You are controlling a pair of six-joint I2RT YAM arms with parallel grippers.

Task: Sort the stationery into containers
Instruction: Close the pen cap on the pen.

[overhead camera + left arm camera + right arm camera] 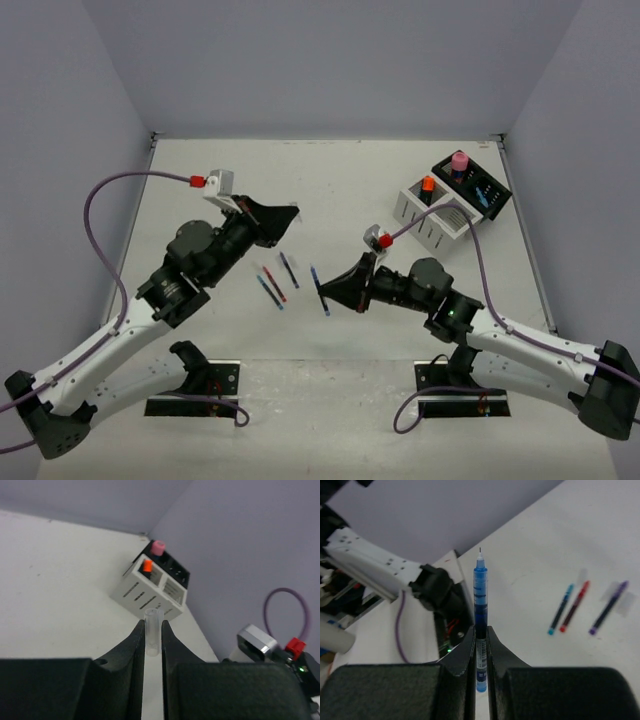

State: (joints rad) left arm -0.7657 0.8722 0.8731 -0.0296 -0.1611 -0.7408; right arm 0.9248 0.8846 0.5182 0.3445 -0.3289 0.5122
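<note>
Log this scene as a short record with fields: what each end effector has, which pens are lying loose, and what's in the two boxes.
Left end effector: shut on a clear cap, pointed toward the boxes
Right end effector: shut on a blue pen, uncapped, tip outward
Loose on table: teal pen, red pen, purple pen, side by side
White box: orange highlighter standing in one compartment
Black box: pink cylinder sticking up from it

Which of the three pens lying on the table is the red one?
The middle pen: it lies right beside the teal pen, with the dark purple pen farther off on its other side.
</note>
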